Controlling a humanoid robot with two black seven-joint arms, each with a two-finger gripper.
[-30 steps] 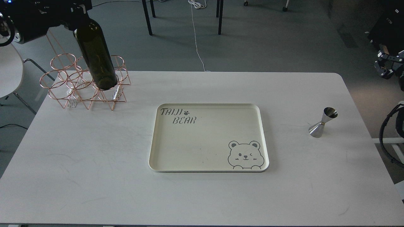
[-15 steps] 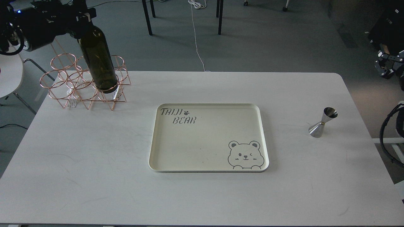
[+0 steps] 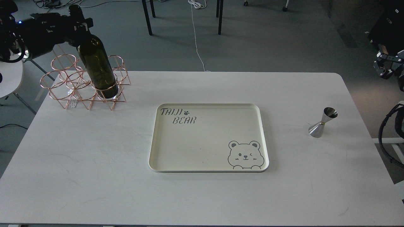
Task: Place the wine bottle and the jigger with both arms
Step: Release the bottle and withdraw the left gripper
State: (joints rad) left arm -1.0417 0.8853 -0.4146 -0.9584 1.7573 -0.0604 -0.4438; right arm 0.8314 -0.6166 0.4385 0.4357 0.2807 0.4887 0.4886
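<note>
The dark olive-green wine bottle (image 3: 98,67) stands nearly upright with its base inside the front right ring of a copper wire rack (image 3: 60,78) at the table's far left. My left gripper (image 3: 78,22) is shut on the bottle's neck, coming in from the upper left. The silver hourglass jigger (image 3: 322,122) stands upright on the table at the right, on its own. My right gripper (image 3: 383,64) hangs off the table's far right edge, well above and right of the jigger. It is small and dark, so its fingers cannot be told apart.
A cream tray (image 3: 152,142) with a bear drawing and "TAIJI BEAR" lettering lies in the middle of the white table (image 3: 79,176). Chair and table legs (image 3: 146,19) stand on the floor behind. A black cable loop (image 3: 386,135) hangs at the right edge.
My left gripper has lowered the bottle and brought it more upright, so its base has sunk deeper into the rack's ring. The jigger, tray and right gripper have not moved.
</note>
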